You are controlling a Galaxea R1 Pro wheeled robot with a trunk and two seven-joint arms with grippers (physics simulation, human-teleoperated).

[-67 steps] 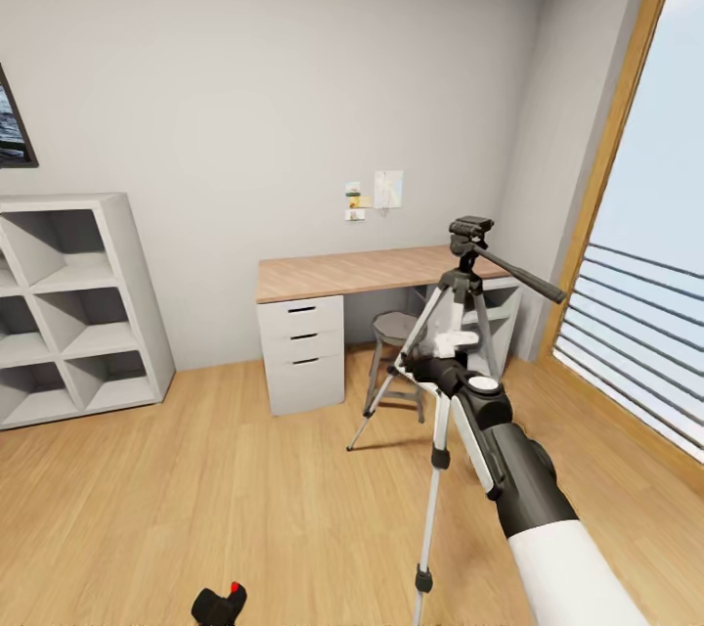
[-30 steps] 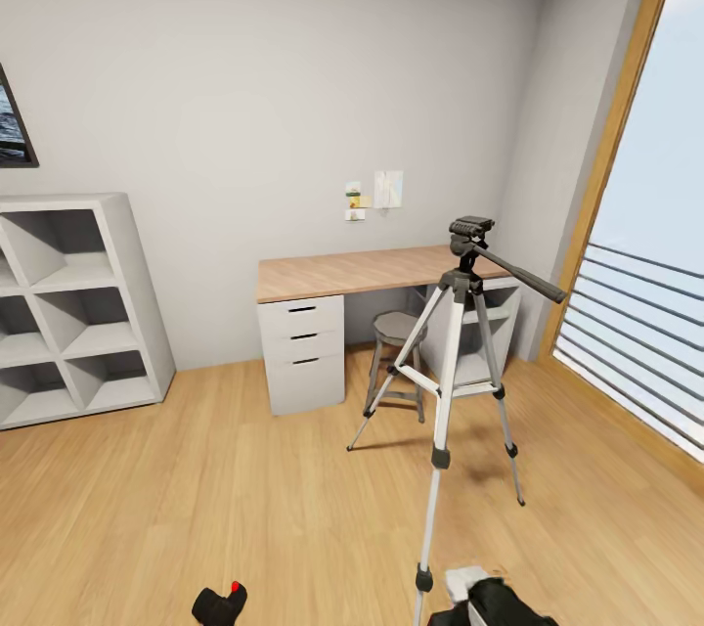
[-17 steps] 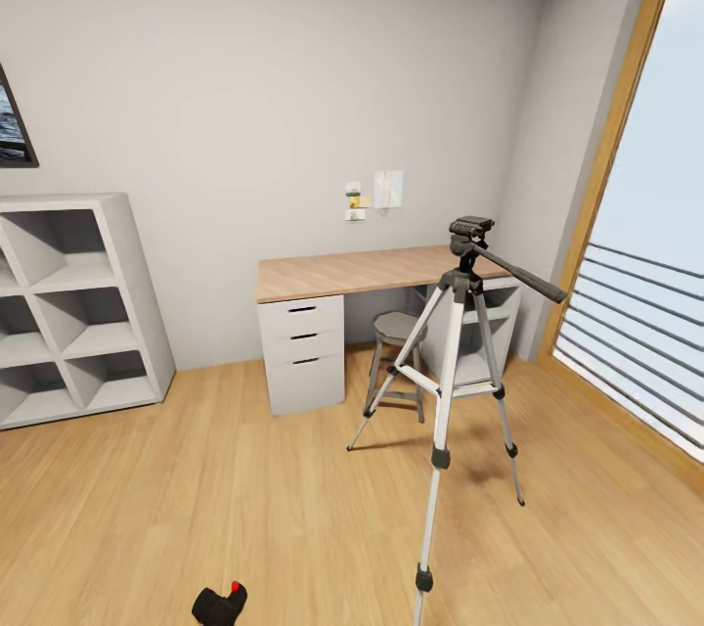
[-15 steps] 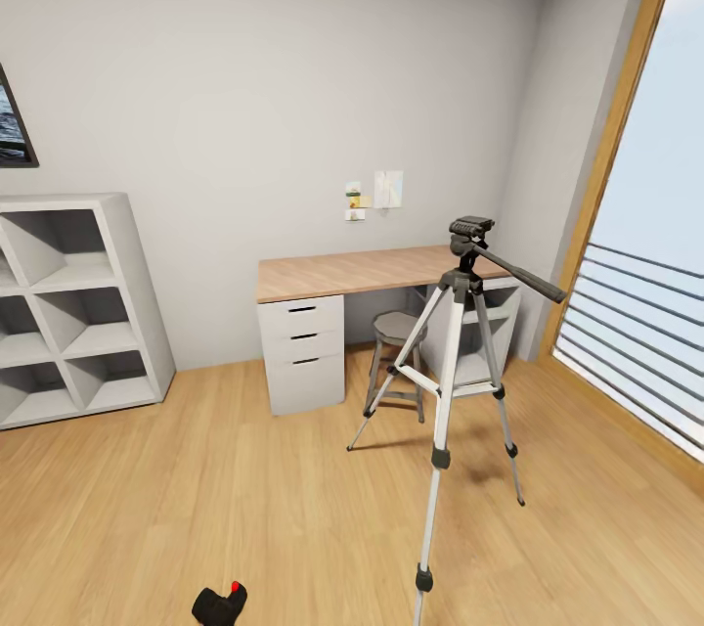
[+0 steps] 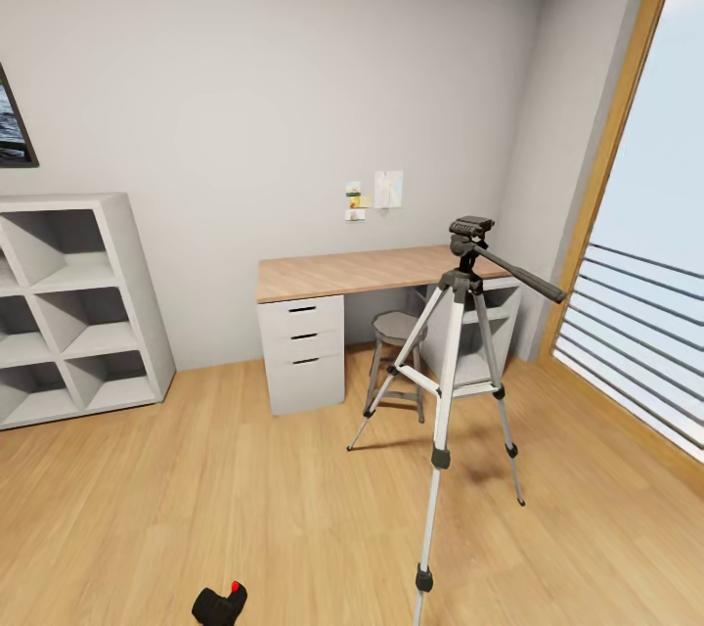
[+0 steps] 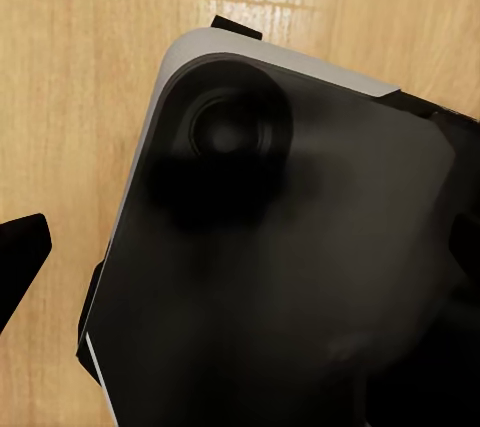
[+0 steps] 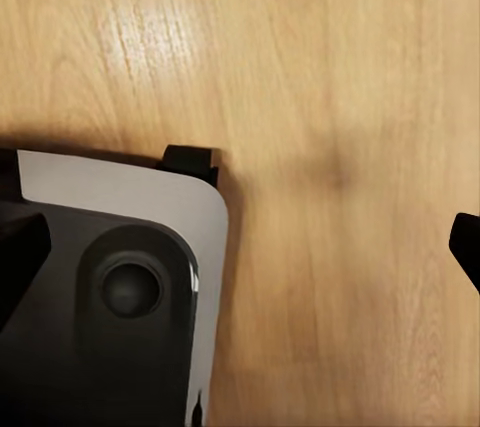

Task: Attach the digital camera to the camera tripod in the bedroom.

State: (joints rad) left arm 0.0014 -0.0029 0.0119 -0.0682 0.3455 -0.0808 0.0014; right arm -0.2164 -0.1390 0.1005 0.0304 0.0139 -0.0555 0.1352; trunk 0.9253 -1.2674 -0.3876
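dark glossy robot base (image 6: pixel 300 277) with rounded grey-white rim and a round recessed boss

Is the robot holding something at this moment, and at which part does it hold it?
Nothing is held. The digital camera lies on the floor, and the camera tripod stands free, its head bare.

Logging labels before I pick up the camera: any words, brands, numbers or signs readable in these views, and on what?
None can be read.
Papers pinned on the wall above the desk: marks too small to read.
Camera on the floor: a red dot, no lettering.
Tripod: no visible label.
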